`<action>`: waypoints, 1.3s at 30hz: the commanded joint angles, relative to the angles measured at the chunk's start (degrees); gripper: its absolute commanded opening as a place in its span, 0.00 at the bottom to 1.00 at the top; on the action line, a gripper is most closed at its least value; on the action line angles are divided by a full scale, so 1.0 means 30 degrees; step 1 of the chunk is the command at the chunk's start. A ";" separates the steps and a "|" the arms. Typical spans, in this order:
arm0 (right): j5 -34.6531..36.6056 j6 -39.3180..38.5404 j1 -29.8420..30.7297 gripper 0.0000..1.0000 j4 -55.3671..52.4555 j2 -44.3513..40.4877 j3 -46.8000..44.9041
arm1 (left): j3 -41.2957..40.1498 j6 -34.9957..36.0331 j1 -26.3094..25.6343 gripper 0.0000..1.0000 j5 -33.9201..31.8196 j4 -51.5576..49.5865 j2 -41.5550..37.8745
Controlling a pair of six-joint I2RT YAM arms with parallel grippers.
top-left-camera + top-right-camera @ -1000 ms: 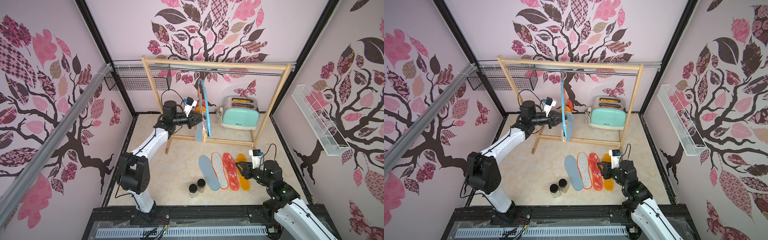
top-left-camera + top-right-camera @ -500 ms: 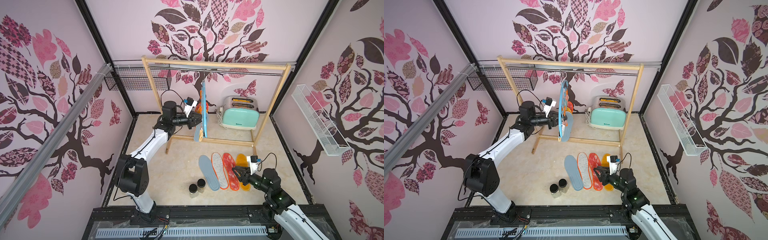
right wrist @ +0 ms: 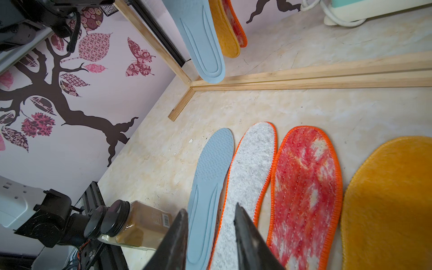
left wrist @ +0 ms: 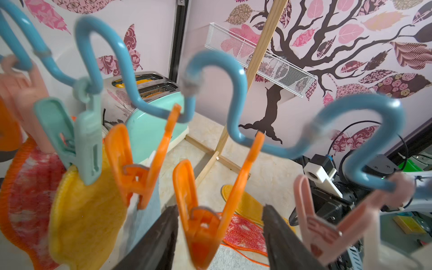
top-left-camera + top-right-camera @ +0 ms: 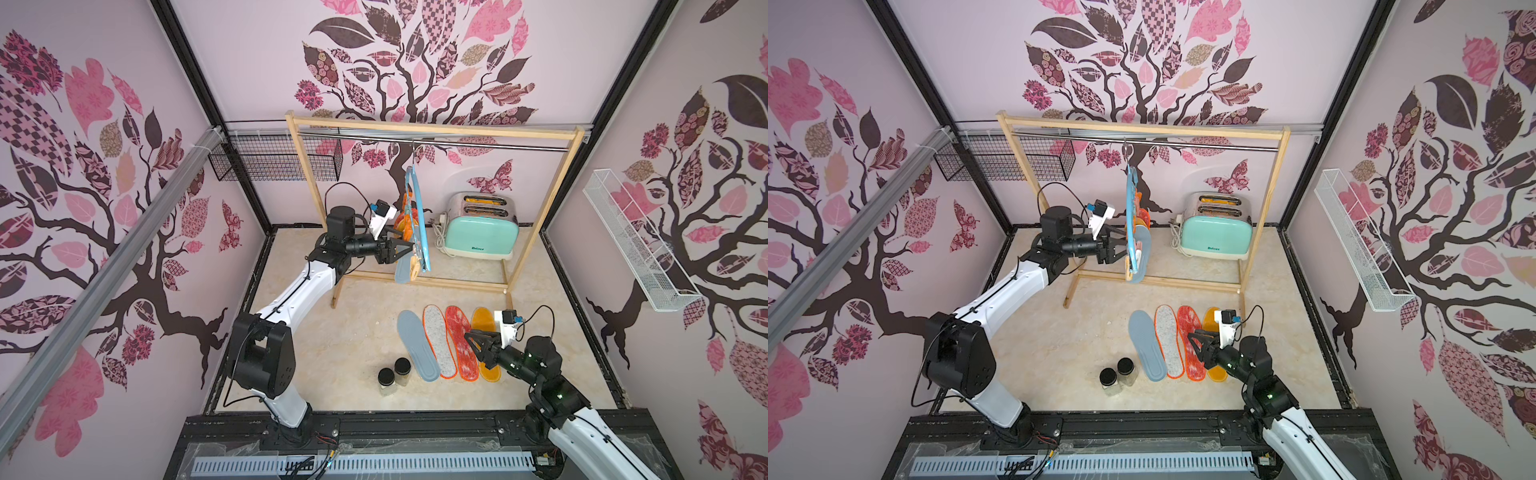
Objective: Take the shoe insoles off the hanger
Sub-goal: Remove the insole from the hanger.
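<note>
The light blue hanger (image 5: 417,216) hangs edge-on from the metal rail in both top views, its wavy bar (image 4: 233,93) close in the left wrist view. Clipped to it are a grey-blue insole (image 5: 401,270), a yellow one (image 4: 86,217) and a red-mottled one (image 4: 30,187). My left gripper (image 5: 409,250) is open, its jaws on either side of an orange clothespin (image 4: 205,229) without touching it. Several insoles lie side by side on the floor: grey-blue (image 5: 417,345), grey-white felt (image 5: 438,340), red (image 5: 459,340) and yellow (image 5: 484,332). My right gripper (image 5: 471,343) hovers open above them, holding nothing.
The wooden frame (image 5: 536,232) spans the back, its base rail on the floor. A mint toaster (image 5: 482,232) stands behind it. Two dark-lidded jars (image 5: 392,372) stand left of the floor insoles. A black wire basket (image 5: 274,160) and a white one (image 5: 636,241) hang on the walls.
My left gripper has opened beside the hanger, and the hanger has swung a little. The right arm has barely moved, its gripper turning a little over the floor insoles.
</note>
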 commanded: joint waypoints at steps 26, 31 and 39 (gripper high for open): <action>0.0635 0.0032 0.0121 0.36 -0.0174 -0.0199 0.0411 | -0.8680 -0.5842 -0.0091 0.71 -1.4722 -1.1616 -1.9606; 0.0638 0.0016 0.0117 0.37 -0.0276 -0.0289 0.0410 | -0.9111 -0.4731 -0.0096 0.74 -1.5863 -1.3678 -2.2782; 0.0686 0.0035 0.0147 0.37 -0.0261 -0.0258 0.0364 | -1.0804 -0.2793 -0.0078 0.74 -1.6690 -1.4411 -2.5291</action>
